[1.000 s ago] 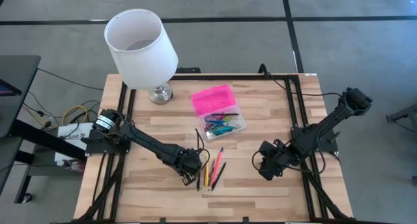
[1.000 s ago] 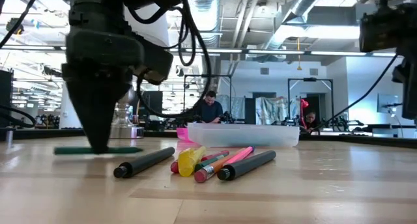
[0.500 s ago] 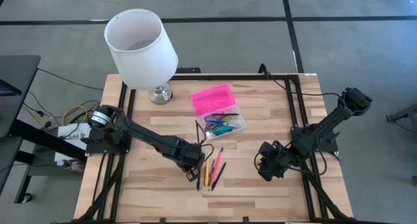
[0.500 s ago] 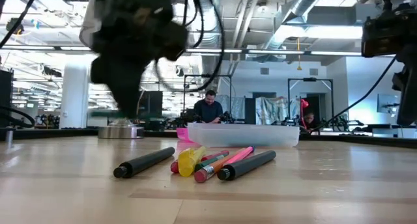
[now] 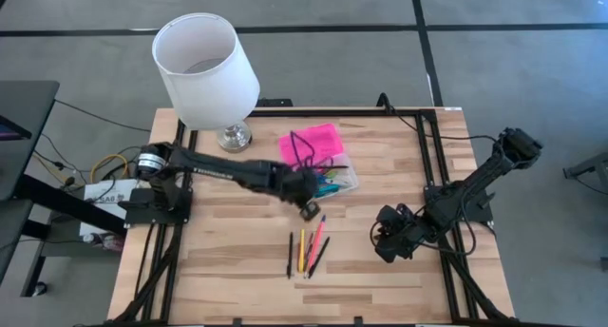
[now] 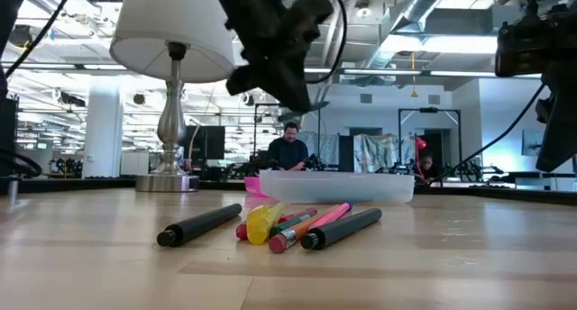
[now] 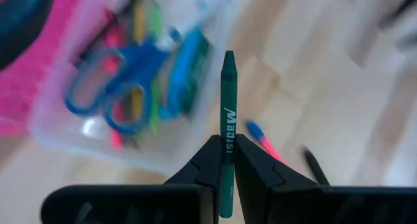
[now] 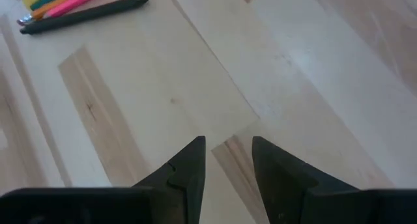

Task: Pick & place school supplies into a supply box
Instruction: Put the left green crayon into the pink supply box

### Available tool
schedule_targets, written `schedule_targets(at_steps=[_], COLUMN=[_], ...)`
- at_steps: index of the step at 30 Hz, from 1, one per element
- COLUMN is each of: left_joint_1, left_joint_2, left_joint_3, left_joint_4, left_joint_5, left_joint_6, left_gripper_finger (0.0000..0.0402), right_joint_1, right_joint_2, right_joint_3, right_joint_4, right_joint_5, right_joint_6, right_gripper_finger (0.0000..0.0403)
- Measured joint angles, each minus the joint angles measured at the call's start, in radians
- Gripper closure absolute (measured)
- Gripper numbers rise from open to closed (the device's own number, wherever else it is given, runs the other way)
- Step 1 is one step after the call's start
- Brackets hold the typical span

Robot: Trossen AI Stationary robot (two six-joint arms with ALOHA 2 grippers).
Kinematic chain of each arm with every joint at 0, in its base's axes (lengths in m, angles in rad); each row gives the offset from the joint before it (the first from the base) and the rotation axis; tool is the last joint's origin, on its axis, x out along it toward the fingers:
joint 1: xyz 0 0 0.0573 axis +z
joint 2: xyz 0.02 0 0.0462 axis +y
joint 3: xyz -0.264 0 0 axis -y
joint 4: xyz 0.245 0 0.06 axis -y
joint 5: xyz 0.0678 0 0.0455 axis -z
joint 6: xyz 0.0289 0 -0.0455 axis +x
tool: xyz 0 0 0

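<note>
My left gripper (image 5: 306,203) hangs above the table at the near edge of the supply box (image 5: 323,165), shut on a green pen (image 7: 227,100). The box has a pink lid (image 5: 306,142) and a clear base (image 7: 85,129) holding blue scissors (image 7: 107,94) and several pens. Several more school supplies (image 5: 306,252) lie flat on the table in front of the box: black, yellow and pink pens (image 6: 297,224). My right gripper (image 8: 228,149) stands open over bare wood at the right, with nothing between its fingers. My left gripper pinches the green pen's printed shaft (image 7: 227,140) between its two fingertips, below the pen's middle. The fingers slant down from the table's left. The pen is lifted clear, its longer part and tip (image 7: 228,56) reaching out past the fingers toward the box.
A lamp with a white shade (image 5: 204,68) and metal foot (image 5: 233,135) stands at the far left, close to the box. A black frame (image 5: 427,146) runs along the table's edges. Bare wood lies between the loose pens and my right gripper (image 5: 391,240).
My left gripper has risen from the table beside the loose pens and swung toward the far edge and the supply box, staying shut. The green pen, which lay flat on the wood, is now lifted clear and carried along.
</note>
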Motion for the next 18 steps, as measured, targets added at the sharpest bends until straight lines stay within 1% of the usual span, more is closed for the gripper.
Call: schedule_targets(at_steps=[5, 9, 11, 13, 16, 18], left_joint_1=[0.080, 0.115, 0.129, 0.136, 0.148, 0.149], left_joint_2=[0.017, 0.033, 0.035, 0.044, 0.052, 0.061], left_joint_3=[0.000, 0.002, -0.002, 0.002, -0.002, 0.001], left_joint_4=[0.048, 0.094, 0.077, 0.098, 0.080, 0.102], left_joint_5=[-0.001, -0.002, 0.009, 0.005, 0.014, 0.011], left_joint_6=[0.068, 0.120, 0.141, 0.156, 0.174, 0.186], left_gripper_finger=[0.0380, 0.0380, 0.0380, 0.0379, 0.0366, 0.0351], right_joint_1=[0.000, 0.000, 0.000, 0.000, 0.000, 0.000], right_joint_2=[0.000, 0.000, 0.000, 0.000, 0.000, 0.000], right_joint_3=[0.000, 0.000, 0.000, 0.000, 0.000, 0.000], right_joint_4=[0.030, 0.040, 0.042, 0.042, 0.047, 0.052], right_joint_5=[0.000, 0.003, 0.003, 0.003, 0.003, 0.003], right_joint_6=[0.015, 0.027, 0.040, 0.052, 0.053, 0.053], right_gripper_finger=[0.0285, 0.0285, 0.0285, 0.0285, 0.0285, 0.0285])
